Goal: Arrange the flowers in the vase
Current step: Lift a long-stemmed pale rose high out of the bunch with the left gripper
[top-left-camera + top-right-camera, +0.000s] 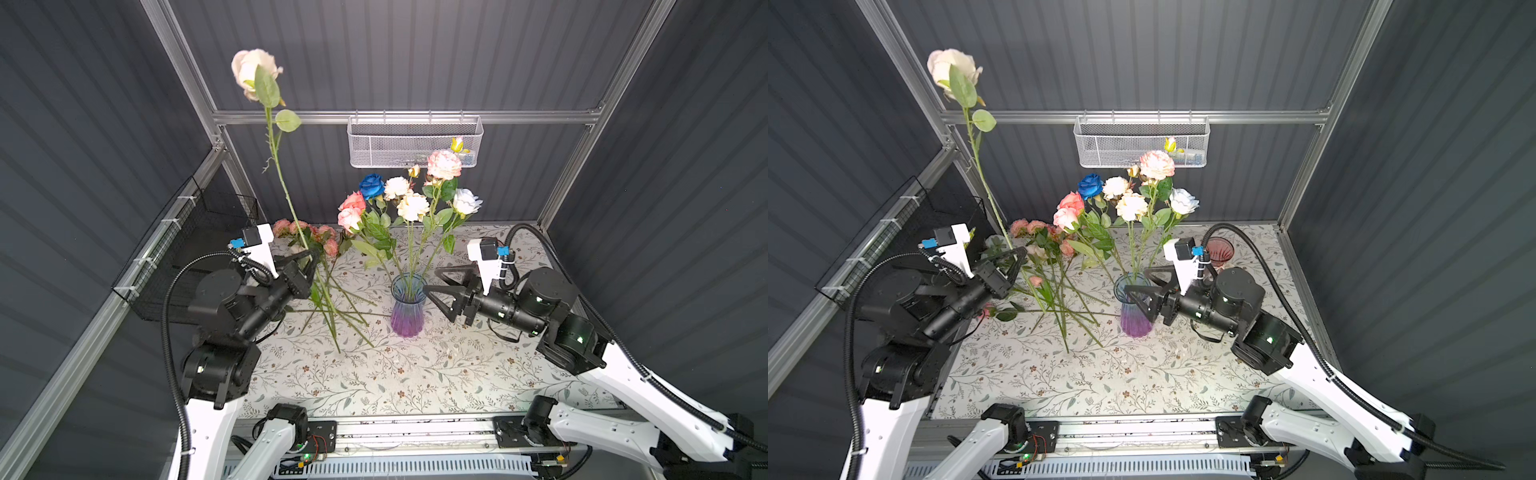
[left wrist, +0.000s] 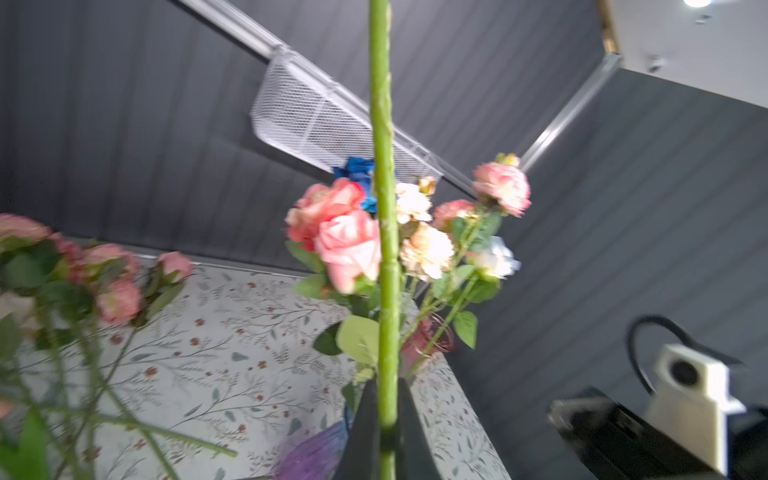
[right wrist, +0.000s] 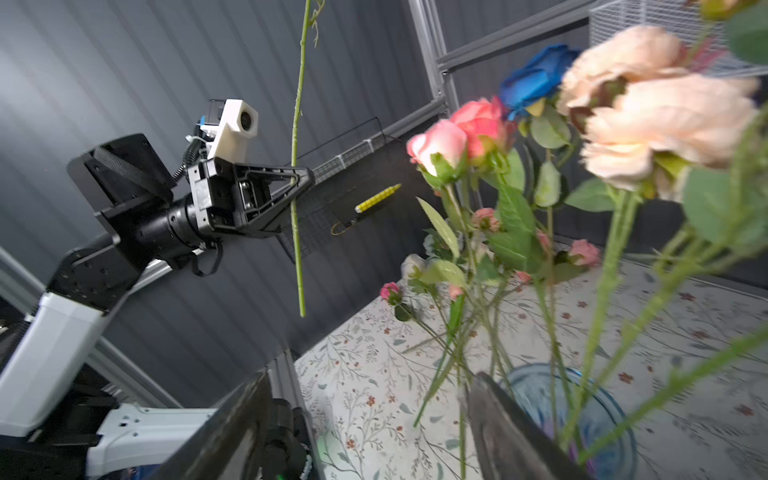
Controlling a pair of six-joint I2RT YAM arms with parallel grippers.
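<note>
"Left wrist view is showing you the grip: your left gripper [image 2: 386,419] is clenching the green stem of the cream rose [image 2: 383,174], its fingers pressing in from both sides."

"Where is that rose sitting in the scene?"

"You are holding it nearly upright over the left side of the table [image 1: 374,374], well apart from the vase [image 1: 408,307]. In both top views its bloom is riding high above the gripper [image 1: 309,257] [image 1: 1017,255]. In the right wrist view the cut end is hanging free in the air below the fingers."

"And the right gripper?"

"Your right gripper [image 1: 432,280] is standing released, jaws spread and grasping nothing. It is hovering well above the rim of the vase. It is not touching the glass."

"What is the vase carrying?"

"It is standing upright mid-table, blue at the rim and shading to purple at the base. It is holding a blue rose [image 1: 371,185], two pink roses [image 1: 352,210], cream peonies [image 1: 411,205], a pink-edged peony [image 1: 444,164] and a white rose [image 1: 466,201]."

"Anything lying loose?"

"Loose flowers [image 1: 307,235] are lying on the far left of the table. Their pink blooms are pointing far and their stems are crossing between your left gripper and the vase."
</note>
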